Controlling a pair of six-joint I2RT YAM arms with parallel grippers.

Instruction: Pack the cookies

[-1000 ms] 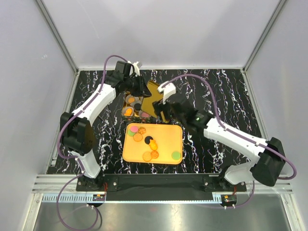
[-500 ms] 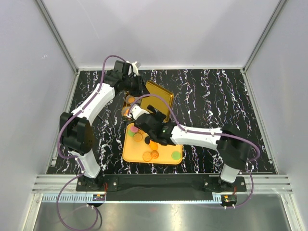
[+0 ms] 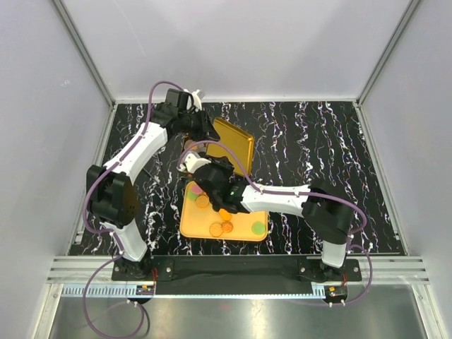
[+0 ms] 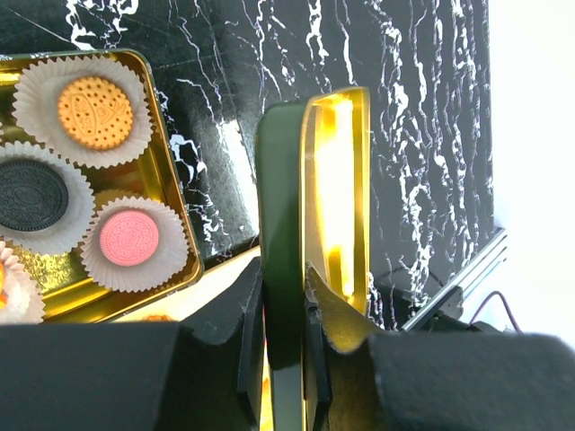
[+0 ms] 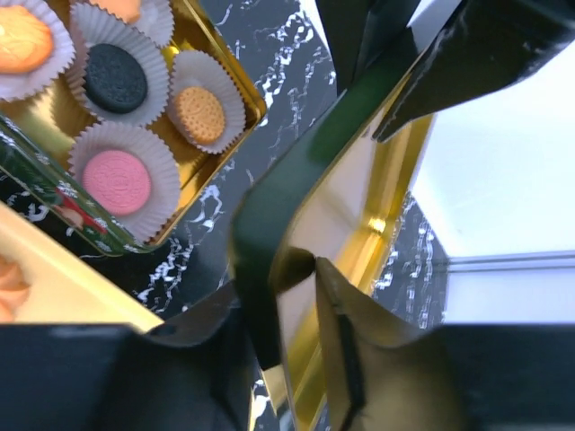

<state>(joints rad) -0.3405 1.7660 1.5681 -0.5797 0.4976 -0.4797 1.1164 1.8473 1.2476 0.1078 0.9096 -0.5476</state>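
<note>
A gold lid [image 3: 236, 145] stands on edge above the table, gripped from two sides. My left gripper [image 4: 283, 278] is shut on its rim, and the lid [image 4: 332, 180] rises edge-on between the fingers. My right gripper [image 5: 283, 278] has reached over the tray and closed on the lid [image 5: 359, 206], one finger on the dark outside, the other touching the gold inside. Cookies sit in white paper cups in the gold tin [image 4: 166, 180]: an orange one [image 4: 94, 112], a black one [image 4: 31, 193], a pink one [image 4: 130, 238]. Loose cookies [image 3: 215, 229] lie on the orange tray [image 3: 194, 222].
In the top view the tin is mostly hidden under both arms, just beyond the tray's far edge. The right arm [image 3: 275, 199] lies across the tray's far half. A green cookie [image 3: 259, 227] sits at the tray's near right corner. Cage walls surround the black marbled table [image 3: 318, 141].
The right arm swung left from beside the tin to across the tray, and its jaws closed from wide open onto the lid. The left gripper kept its hold.
</note>
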